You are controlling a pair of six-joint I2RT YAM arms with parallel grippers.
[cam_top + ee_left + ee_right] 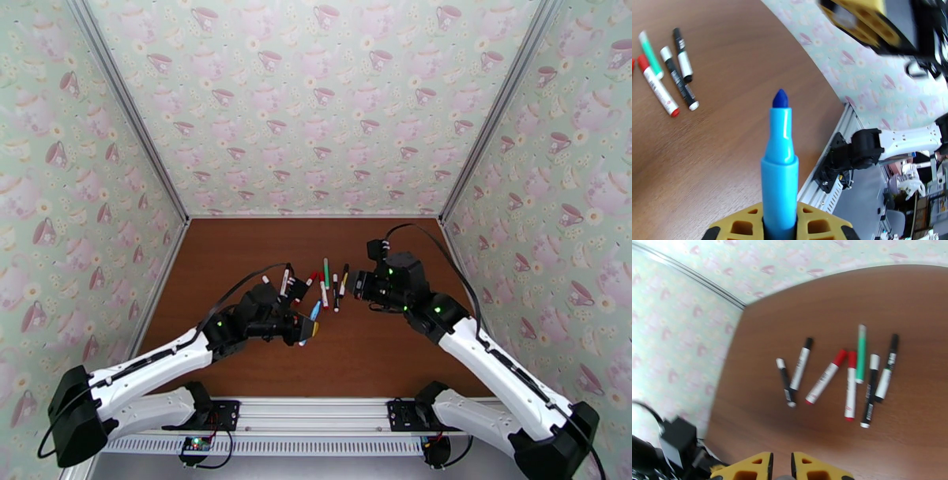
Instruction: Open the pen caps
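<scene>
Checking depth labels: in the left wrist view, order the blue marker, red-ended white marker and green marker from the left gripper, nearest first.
1. Blue plastic marker, in the left gripper.
2. White marker with red ends, lying at left.
3. Green marker, just beyond it.

blue pen (779,173), green pen (860,352), brown table (730,59), teacup-patterned walls (316,103)
</scene>
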